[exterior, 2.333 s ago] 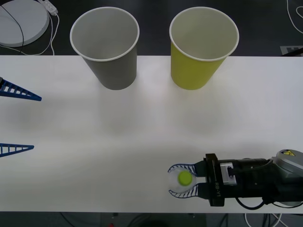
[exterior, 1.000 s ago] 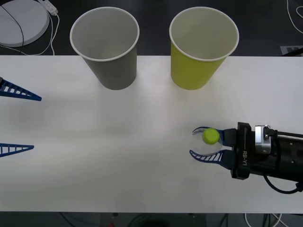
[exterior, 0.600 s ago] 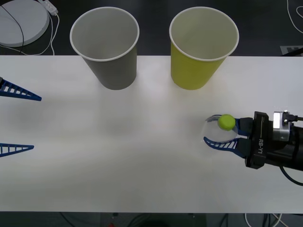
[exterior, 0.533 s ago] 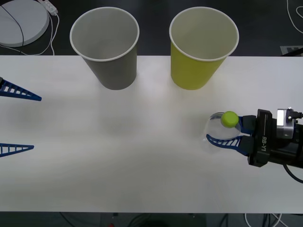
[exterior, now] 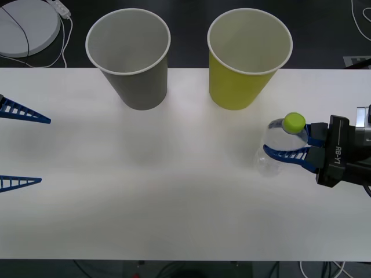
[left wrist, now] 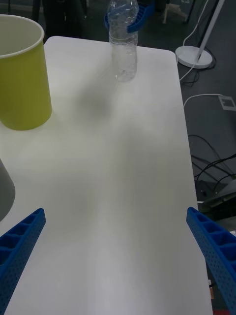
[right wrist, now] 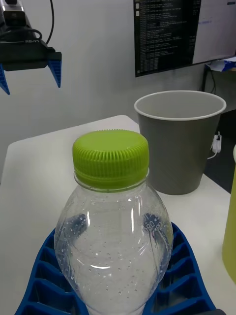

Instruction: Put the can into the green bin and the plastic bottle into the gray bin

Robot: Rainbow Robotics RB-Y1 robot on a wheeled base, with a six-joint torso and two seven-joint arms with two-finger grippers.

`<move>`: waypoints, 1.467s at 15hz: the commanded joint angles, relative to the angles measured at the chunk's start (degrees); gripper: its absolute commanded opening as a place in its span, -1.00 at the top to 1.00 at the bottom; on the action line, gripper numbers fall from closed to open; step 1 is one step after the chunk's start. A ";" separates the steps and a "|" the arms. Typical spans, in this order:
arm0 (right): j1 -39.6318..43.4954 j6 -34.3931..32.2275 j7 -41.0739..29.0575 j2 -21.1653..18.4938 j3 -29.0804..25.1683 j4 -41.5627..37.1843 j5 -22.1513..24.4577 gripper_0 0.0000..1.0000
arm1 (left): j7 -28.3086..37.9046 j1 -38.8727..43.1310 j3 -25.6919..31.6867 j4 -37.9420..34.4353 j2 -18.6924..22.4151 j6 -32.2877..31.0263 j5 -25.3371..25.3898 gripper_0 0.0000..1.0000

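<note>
My right gripper (exterior: pixel 290 145) is clamped around the upper body of the plastic bottle (exterior: pixel 279 146), just under its lime-green cap, with the blue fingers (right wrist: pixel 189 275) cupping it on both sides. The bottle is held up above the white table (exterior: pixel 174 197), toward my right side and in front of the green bin (exterior: pixel 248 58). My left gripper (exterior: pixel 20 147) waits spread wide at the left edge of the table, holding nothing.

As for progress, I judge this an early stage. The bottle is grasped but not delivered: the gray bin (exterior: pixel 128 58) stands at the far edge, to the left of the green one, and both bins look empty inside. The bottle has to cross past the green bin to reach the gray one. No can is in view.
</note>
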 commanded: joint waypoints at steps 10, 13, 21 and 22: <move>0.00 15.82 -30.56 -1.35 -10.73 -12.90 15.52 1.00 | 0.00 0.00 0.00 0.00 0.00 0.00 0.00 -1.00; -0.09 16.44 -41.46 -2.05 -13.28 -14.49 21.06 1.00 | 0.00 0.00 0.00 0.00 0.00 0.00 0.00 -1.00; -5.54 16.08 -70.99 -2.23 -15.13 -17.39 40.13 1.00 | 0.00 0.00 0.00 0.00 0.00 0.00 0.00 -1.00; -7.21 15.12 -75.30 -1.96 -15.13 -17.39 43.03 1.00 | 0.00 0.00 0.00 0.00 0.00 0.00 0.00 -1.00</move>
